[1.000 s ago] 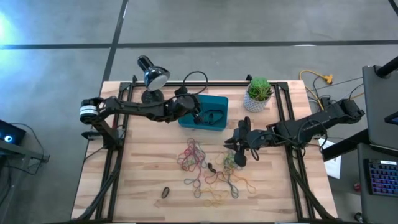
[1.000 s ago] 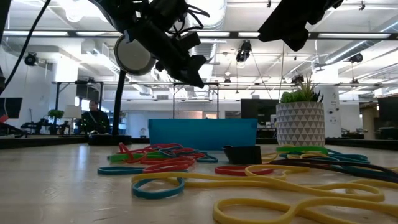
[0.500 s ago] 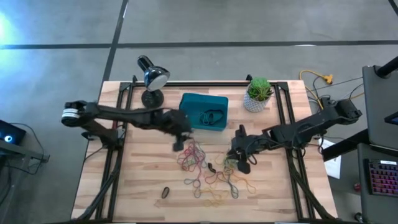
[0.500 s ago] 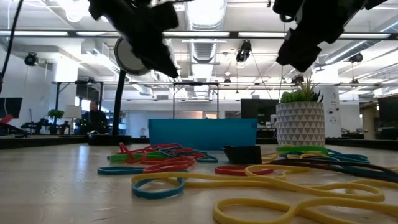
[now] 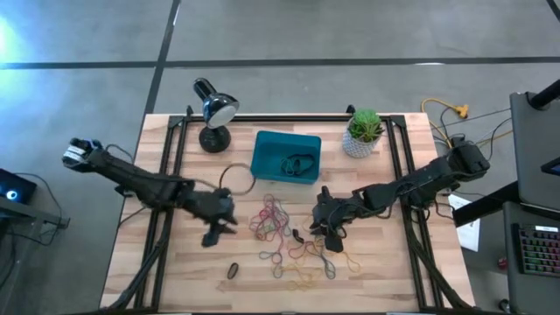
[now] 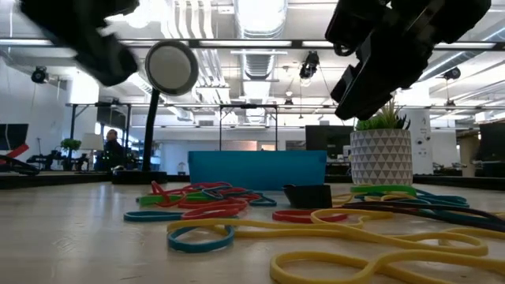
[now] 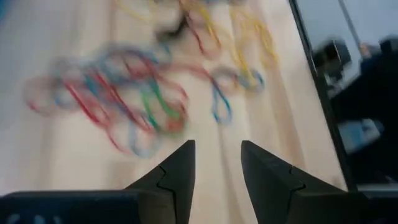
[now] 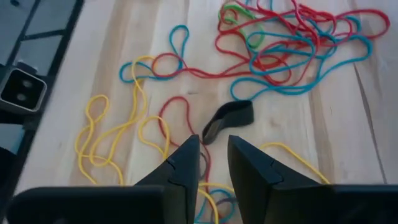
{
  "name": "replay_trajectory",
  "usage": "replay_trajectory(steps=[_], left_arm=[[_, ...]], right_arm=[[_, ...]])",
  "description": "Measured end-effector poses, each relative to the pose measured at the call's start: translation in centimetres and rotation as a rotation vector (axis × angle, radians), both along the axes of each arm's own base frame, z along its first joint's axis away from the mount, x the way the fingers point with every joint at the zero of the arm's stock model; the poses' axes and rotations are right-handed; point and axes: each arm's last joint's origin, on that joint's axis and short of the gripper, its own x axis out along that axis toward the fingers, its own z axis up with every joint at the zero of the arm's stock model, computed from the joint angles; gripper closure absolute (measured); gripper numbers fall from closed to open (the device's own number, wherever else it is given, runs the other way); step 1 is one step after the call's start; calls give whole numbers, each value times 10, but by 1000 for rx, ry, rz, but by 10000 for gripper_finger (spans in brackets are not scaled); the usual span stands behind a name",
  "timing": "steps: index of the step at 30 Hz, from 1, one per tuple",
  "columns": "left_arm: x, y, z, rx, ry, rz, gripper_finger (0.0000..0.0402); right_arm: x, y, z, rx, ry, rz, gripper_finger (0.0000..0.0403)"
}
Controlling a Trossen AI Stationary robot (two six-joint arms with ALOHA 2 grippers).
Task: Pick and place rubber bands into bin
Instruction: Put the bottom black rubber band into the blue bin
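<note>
The teal bin point(image 5: 269, 149) stands at the table's far middle with a few black rubber bands point(image 5: 300, 163) in it. Loose rubber bands in mixed colours point(image 5: 273, 219) lie tangled on the wood nearer me, with yellow ones point(image 5: 302, 261) toward the near edge. A tan loop point(image 5: 234, 178) hangs from my left arm by the bin's near left corner. My left gripper point(image 7: 214, 152) hovers open just left of the tangle point(image 5: 226, 217). My right gripper point(image 8: 212, 146) hangs open above the tangle's right part point(image 5: 322, 226), over a red band point(image 8: 177, 106) and near a black band point(image 8: 229, 118).
A desk lamp point(image 5: 214, 109) stands at the far left and a white plant pot point(image 5: 363, 133) at the far right, on either side of the bin. One black band point(image 5: 233, 270) lies alone near the front. Black frame rails point(image 5: 166, 175) run along both table sides.
My left gripper has swung away from above the bin, toward the table's near left, and now sits left of the tangle. My right gripper has come down toward the bands and shifted slightly left. The bands on the table lie as before.
</note>
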Motion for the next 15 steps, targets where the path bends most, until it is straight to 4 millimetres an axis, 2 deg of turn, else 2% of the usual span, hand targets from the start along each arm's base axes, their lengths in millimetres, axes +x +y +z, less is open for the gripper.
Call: replay_trajectory(steps=[5, 15], left_arm=[[-3, -25, -12, -20, 54, -57, 288], [22, -66, -48, 24, 157, -153, 288]], right_arm=[[-3, -6, 3, -30, 5, 11, 319], [-11, -15, 17, -32, -6, -13, 323]])
